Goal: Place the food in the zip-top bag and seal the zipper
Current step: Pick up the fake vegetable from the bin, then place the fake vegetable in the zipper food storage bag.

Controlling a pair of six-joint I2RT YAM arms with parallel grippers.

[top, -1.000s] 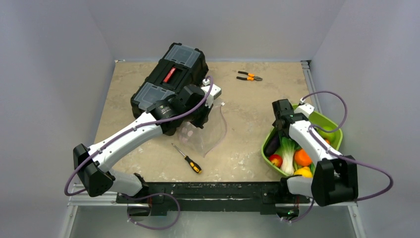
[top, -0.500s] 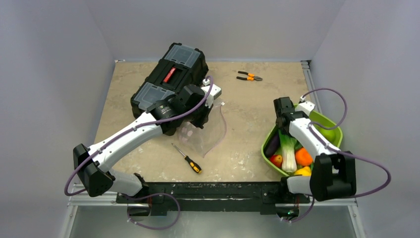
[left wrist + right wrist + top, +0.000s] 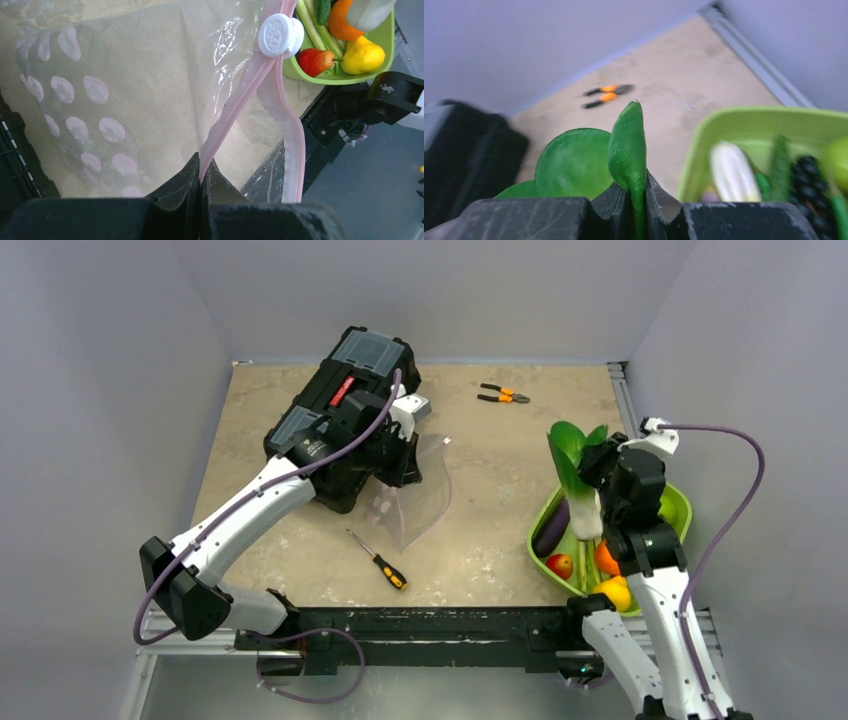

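Observation:
My left gripper (image 3: 201, 172) is shut on the pink zipper (image 3: 240, 95) of the clear zip-top bag (image 3: 125, 90), just below its white slider (image 3: 280, 34). In the top view this gripper (image 3: 405, 445) holds the bag (image 3: 420, 500) up beside the toolbox, mouth gaping. My right gripper (image 3: 636, 192) is shut on a leaf of the leafy green (image 3: 626, 145). It hangs from that gripper (image 3: 592, 462) above the lime bowl (image 3: 680, 505), white stem (image 3: 583, 515) pointing down. More food lies in the bowl: a purple piece (image 3: 551, 530), a red one (image 3: 560, 565), an orange one (image 3: 606, 558), a yellow one (image 3: 617, 590).
A black toolbox (image 3: 345, 405) stands at the back left, right behind the left gripper. Orange-handled pliers (image 3: 503, 394) lie at the back centre. A screwdriver (image 3: 378, 560) lies near the front, below the bag. Metal rails border the table's right side and front.
The right gripper shut on the leafy green in the bowl and lifted it well above the bowl. The left gripper moved slightly back and up with the bag.

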